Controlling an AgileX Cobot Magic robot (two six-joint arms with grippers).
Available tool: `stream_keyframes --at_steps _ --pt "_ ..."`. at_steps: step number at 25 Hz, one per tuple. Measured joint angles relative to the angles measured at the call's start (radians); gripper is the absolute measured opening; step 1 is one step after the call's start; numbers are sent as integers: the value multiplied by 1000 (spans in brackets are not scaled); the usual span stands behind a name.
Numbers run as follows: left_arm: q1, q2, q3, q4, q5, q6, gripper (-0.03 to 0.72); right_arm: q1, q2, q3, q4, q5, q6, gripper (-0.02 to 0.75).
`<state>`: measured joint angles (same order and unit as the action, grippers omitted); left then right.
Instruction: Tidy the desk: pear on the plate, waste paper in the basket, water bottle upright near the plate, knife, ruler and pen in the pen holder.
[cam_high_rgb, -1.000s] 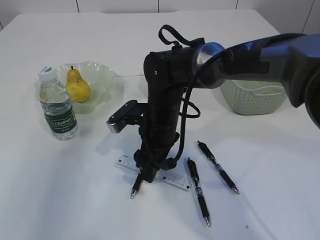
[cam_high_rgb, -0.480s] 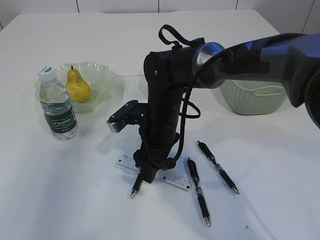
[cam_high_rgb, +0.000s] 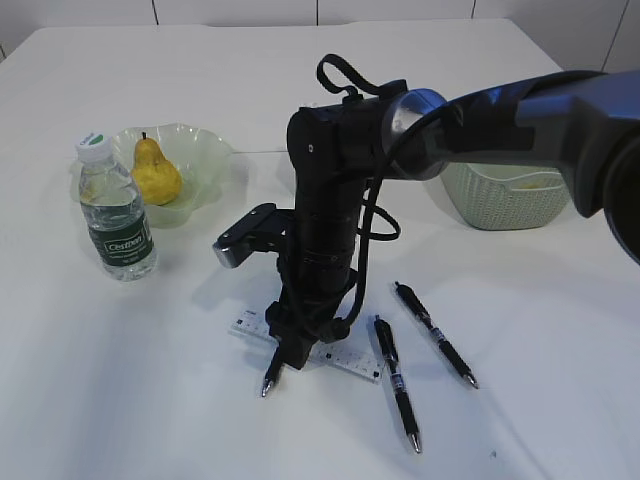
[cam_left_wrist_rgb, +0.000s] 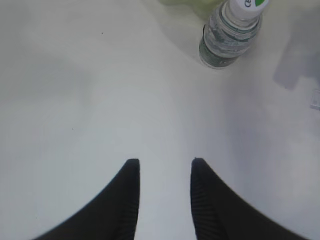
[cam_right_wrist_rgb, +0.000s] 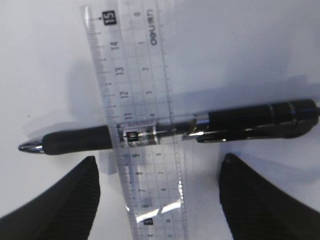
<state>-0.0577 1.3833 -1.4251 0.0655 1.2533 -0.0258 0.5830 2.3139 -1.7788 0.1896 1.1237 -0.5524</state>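
Hovering directly over the desk (cam_high_rgb: 520, 380), the right gripper (cam_right_wrist_rgb: 159, 197) stands wide open and holds nothing — a black pen (cam_right_wrist_rgb: 210, 125) lies crosswise between its fingers, under the clear ruler (cam_right_wrist_rgb: 137, 105). The left gripper (cam_left_wrist_rgb: 164, 192) is partly open and empty; the water bottle (cam_left_wrist_rgb: 231, 32) stands upright ahead of it, to its right.

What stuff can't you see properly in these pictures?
- Exterior view: the black arm hides the middle of the clear plastic ruler and most of the black pen crossing it.
- Exterior view: the pale green woven basket is partly behind the arm; its contents are unclear.
- Left wrist view: the top edge cuts off the clear plastic water bottle.
- No pen holder or knife appears in any view.
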Motion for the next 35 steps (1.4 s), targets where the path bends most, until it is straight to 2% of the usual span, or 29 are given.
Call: stream_keyframes --at_steps 14,29,32,35 --pt "0 0 0 0 0 0 239 0 0 0 -4 61 0 585" --pt "0 0 0 0 0 0 239 0 2 0 -8 37 -2 585" --pt "0 0 0 0 0 0 239 0 8 -4 -15 35 -2 547" --pt "0 0 0 0 0 0 239 0 11 -8 -23 37 -2 477"
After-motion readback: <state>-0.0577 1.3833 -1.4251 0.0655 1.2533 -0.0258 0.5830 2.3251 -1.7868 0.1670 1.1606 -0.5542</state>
